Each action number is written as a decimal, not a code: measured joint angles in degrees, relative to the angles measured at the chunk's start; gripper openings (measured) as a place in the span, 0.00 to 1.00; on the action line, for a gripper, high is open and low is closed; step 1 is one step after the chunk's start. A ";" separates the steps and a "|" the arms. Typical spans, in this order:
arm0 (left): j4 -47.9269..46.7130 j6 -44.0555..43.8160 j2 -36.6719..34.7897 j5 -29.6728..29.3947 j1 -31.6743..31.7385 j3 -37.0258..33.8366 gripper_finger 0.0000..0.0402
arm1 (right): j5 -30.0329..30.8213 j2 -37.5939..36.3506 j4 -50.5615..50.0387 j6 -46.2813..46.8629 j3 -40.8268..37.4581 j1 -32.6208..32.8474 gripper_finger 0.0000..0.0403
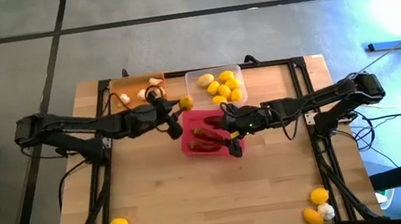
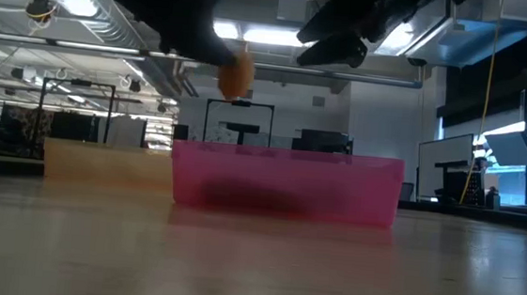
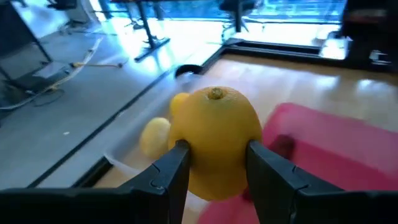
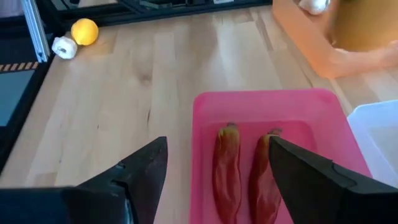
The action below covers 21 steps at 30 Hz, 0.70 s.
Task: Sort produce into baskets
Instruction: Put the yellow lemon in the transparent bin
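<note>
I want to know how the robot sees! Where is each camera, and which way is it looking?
High view: above, looking straight down; both arms show.
Low view: at tabletop height, facing the pink tray; arms overhead.
Left wrist view: on the left arm; left gripper holds a lemon.
Right wrist view: on the right arm; open right gripper over chili peppers.
All share the pink tray.

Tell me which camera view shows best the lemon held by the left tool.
The left wrist view: the lemon fills it, clamped in the left tool. The high view shows it small beside the pink tray; the low view shows it dim, above the tray; the right wrist view misses it.
</note>
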 joint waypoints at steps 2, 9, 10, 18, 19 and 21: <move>1.93 0.96 2.18 0.17 1.84 0.00 0.34 | 0.23 1.26 1.58 -0.36 -0.01 0.69 0.67; 10.96 0.71 9.56 2.58 6.82 0.00 0.34 | 3.30 3.65 5.91 -4.82 -0.09 4.76 0.67; 12.63 0.55 10.54 3.22 7.30 0.18 0.34 | 4.75 3.68 6.74 -5.60 -0.02 5.29 0.67; 12.21 1.86 18.68 4.63 9.60 6.42 0.34 | 9.73 3.78 7.75 -7.62 -0.02 7.35 0.67; 12.23 1.83 19.80 5.84 9.96 7.49 0.34 | 9.71 3.83 7.64 -7.60 -0.02 7.35 0.67; 10.62 1.60 21.97 8.20 10.71 9.84 0.34 | 9.64 3.83 7.65 -7.43 -0.02 7.34 0.67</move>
